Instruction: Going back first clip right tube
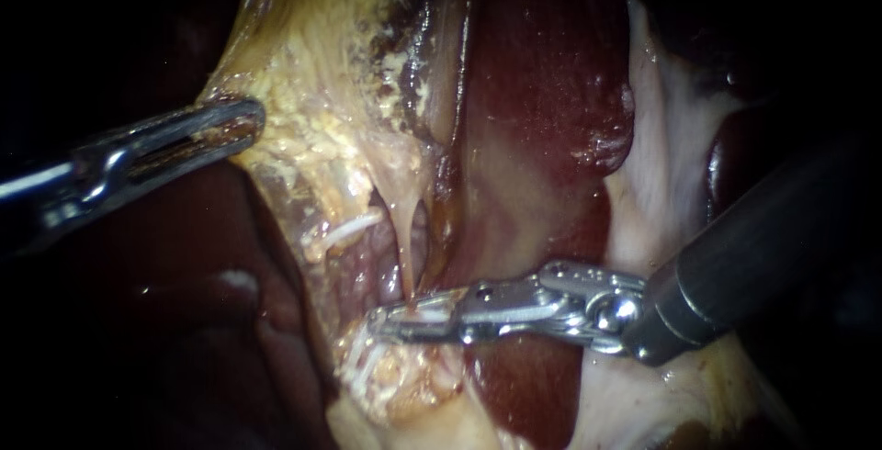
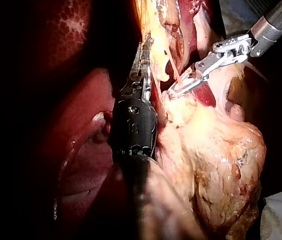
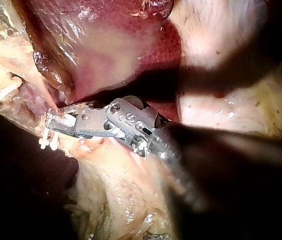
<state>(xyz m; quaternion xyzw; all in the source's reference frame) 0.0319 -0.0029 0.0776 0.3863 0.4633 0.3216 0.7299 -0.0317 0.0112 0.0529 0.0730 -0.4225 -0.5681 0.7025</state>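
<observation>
Jaws on right instrument [image 1: 413, 321] are standing apart, straddling the tube [image 1: 405, 253] low down, white clip [image 1: 428, 314] between them. Left instrument [image 1: 225, 127] is clamping yellow tissue [image 1: 303, 92]. Risk: if backing out crooked, a jaw is likely snagging the taut tube, tearing it.

The right instrument [image 1: 409, 319] is gleaming as polished bare metal, its shaft at 3 o'clock looking matt and dark. The liver [image 1: 542, 73] is glistening smooth and wet, while the yellowish tissue [image 1: 303, 73] at 11 o'clock is looking rough and crumbly.
</observation>
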